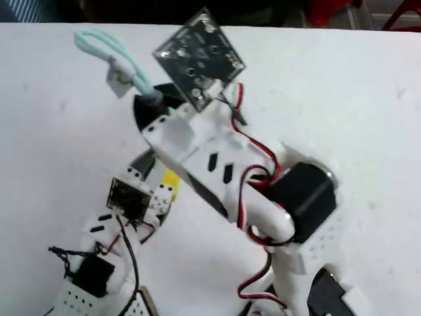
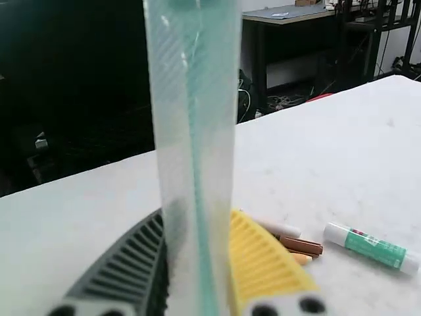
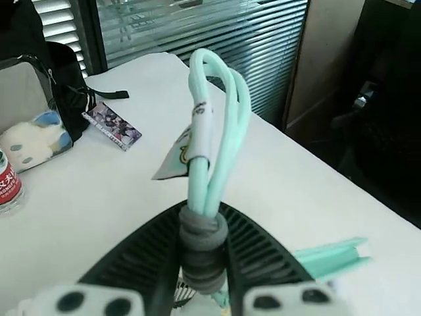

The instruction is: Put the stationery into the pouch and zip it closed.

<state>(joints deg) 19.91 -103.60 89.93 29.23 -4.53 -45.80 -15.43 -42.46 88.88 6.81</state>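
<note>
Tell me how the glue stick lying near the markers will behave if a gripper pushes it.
The glue stick lies on its side on the table, a round tube, so it will probably roll if pushed sideways. Its shell looks smooth and rigid, so it is likely slippery in a grip.

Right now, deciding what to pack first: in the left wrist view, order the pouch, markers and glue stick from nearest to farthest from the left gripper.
1. Pouch: clamped in the left gripper.
2. Markers: on the table, beside the yellow finger.
3. Glue stick: on the table, beyond the markers.
</note>
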